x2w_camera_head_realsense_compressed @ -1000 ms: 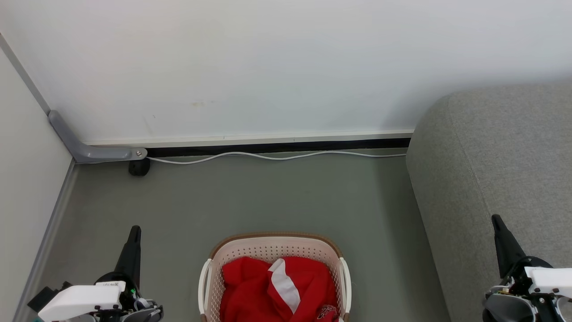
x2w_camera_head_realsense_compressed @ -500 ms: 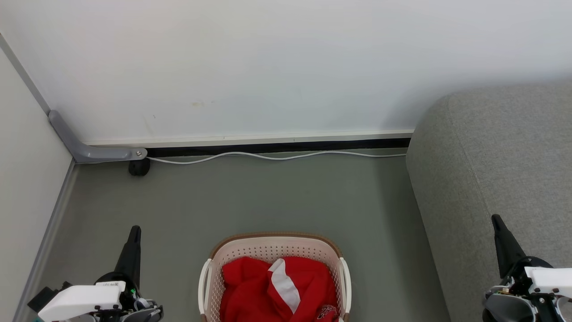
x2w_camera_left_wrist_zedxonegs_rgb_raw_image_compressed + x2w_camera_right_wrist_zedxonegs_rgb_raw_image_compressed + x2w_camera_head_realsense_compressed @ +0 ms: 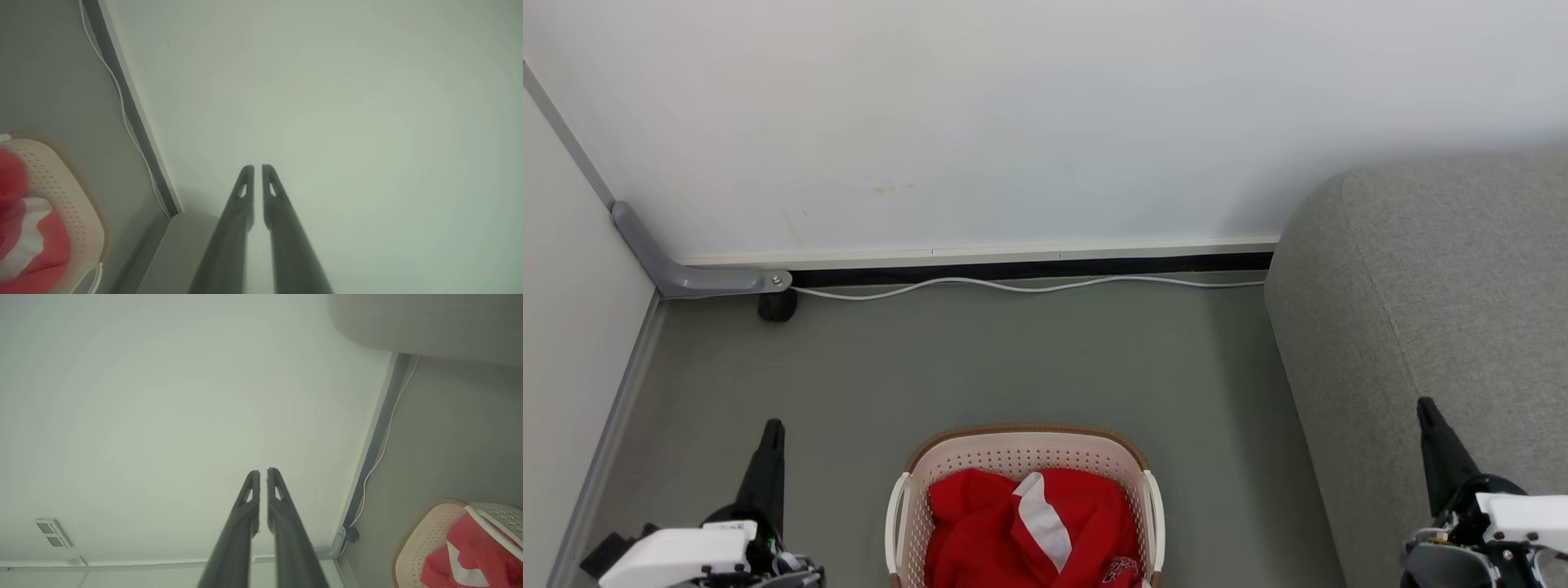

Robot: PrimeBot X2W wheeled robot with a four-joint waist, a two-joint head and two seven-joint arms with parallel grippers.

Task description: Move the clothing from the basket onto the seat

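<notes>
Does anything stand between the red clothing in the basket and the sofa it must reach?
Nothing visible does. The clothing lies inside the basket, whose wall it must clear; beyond that, floor runs to the seat on the robot's right.

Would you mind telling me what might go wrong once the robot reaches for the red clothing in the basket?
The left tool and right tool are both shut, apart from the basket; unopened, they would probably only poke the clothing. The clothing lies bunched, so a pinch may lift just part, or drag the basket along.
</notes>
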